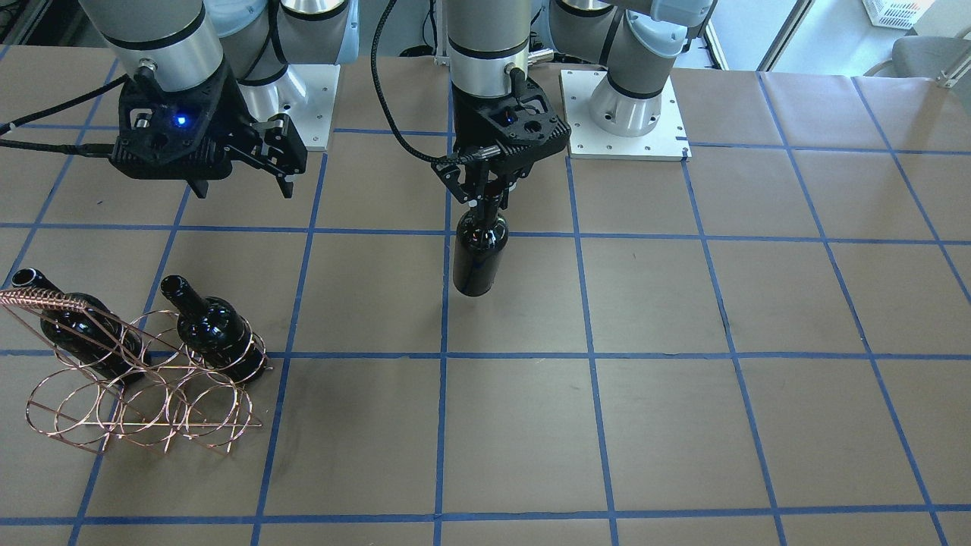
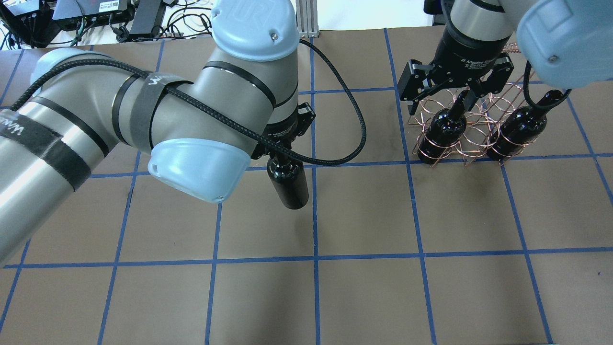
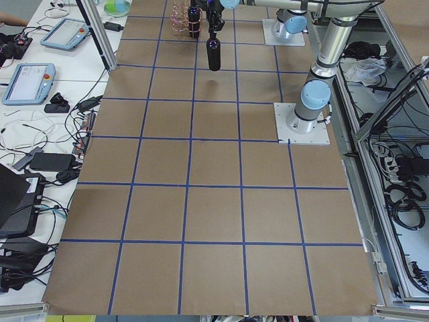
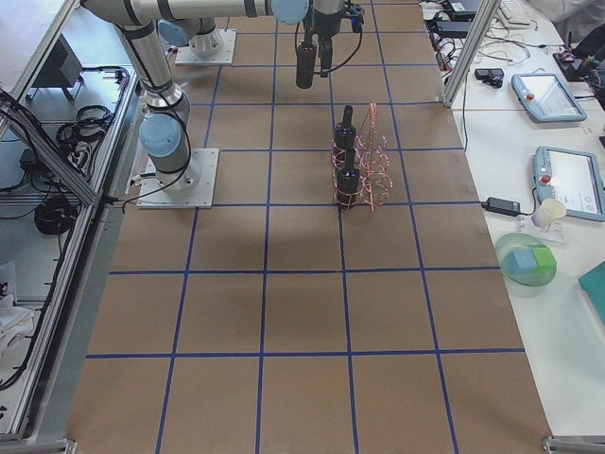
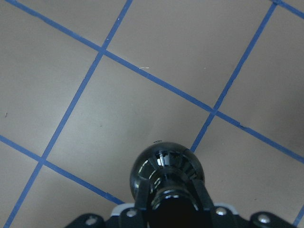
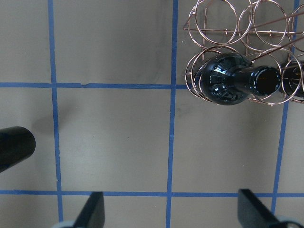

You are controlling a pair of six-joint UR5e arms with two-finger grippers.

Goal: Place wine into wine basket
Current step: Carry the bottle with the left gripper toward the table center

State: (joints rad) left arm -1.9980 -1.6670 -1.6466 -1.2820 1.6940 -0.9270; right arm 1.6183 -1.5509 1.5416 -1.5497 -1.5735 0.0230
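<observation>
Hanging upright from the left tool [image 1: 489,203], the wine [image 1: 476,262] was held by its neck, the fingers clenched on it just below the mouth, near the middle of the counter [image 1: 683,425]. Its base appeared to be clear of the surface (in the right wrist view its shadow lay apart from it). The basket [image 1: 144,413] stood well apart, on the robot's right. A second bottle [image 1: 220,334] and a third bottle [image 1: 83,326] rested side by side in its loops, necks pointing straight up. The right tool [image 1: 243,182] hovered near the basket, fingers spread wide, gripping nothing.
</observation>
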